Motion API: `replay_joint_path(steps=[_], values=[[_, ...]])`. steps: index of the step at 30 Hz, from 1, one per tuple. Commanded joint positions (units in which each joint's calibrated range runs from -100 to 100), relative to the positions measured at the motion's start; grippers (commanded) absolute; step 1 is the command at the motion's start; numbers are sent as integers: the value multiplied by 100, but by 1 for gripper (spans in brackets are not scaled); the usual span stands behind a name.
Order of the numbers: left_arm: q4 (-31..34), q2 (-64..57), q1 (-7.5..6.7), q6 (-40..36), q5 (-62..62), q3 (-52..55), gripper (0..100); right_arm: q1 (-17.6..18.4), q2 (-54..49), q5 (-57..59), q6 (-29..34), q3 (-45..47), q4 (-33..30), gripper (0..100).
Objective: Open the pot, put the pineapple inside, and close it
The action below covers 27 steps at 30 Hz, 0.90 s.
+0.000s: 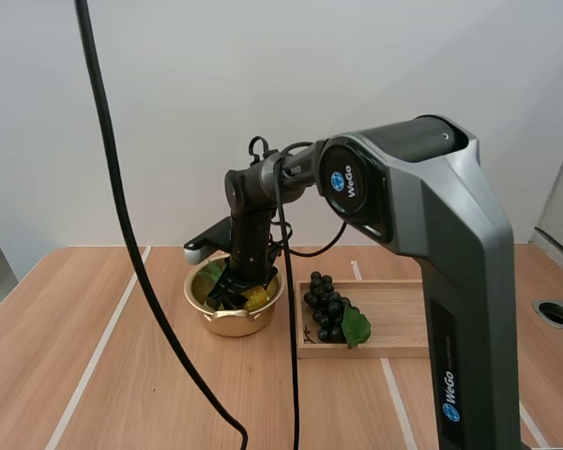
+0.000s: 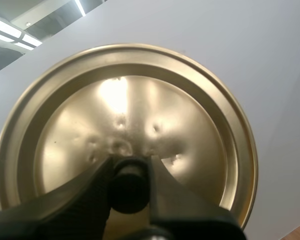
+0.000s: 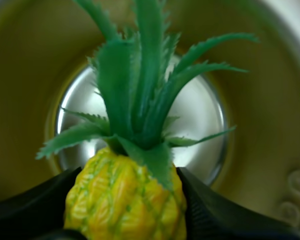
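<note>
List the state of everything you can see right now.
pot: open, lid off.
lid: clamped in the left gripper.
pineapple: pinched in the right gripper, inside the pot.
grapes: lying in the wooden tray.

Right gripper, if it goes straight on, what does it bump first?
Probably the pot's shiny floor: the gripper points straight at it, though the gap is hard to judge.
</note>
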Motion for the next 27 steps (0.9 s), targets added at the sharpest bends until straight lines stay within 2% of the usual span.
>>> replay_joint_path(steps=[1, 13, 14, 16, 19, 20, 27], values=[[37, -14, 8, -21, -98, -33, 0, 1, 19, -88, -56, 13, -26, 0], [37, -14, 8, -21, -98, -33, 0, -45, 32, -246, -13, 13, -180, 0], [37, -14, 8, -21, -98, -33, 0, -45, 32, -261, -13, 13, -205, 2], [37, -14, 8, -21, -98, -33, 0, -45, 32, -347, -13, 13, -263, 30], [37, -14, 8, -21, -98, -33, 0, -45, 32, -510, 153, 13, -261, 89], [37, -14, 8, -21, -98, -33, 0, -45, 32, -590, 180, 13, -261, 100], [37, -14, 8, -21, -98, -33, 0, -45, 32, -625, 135, 13, -392, 100]])
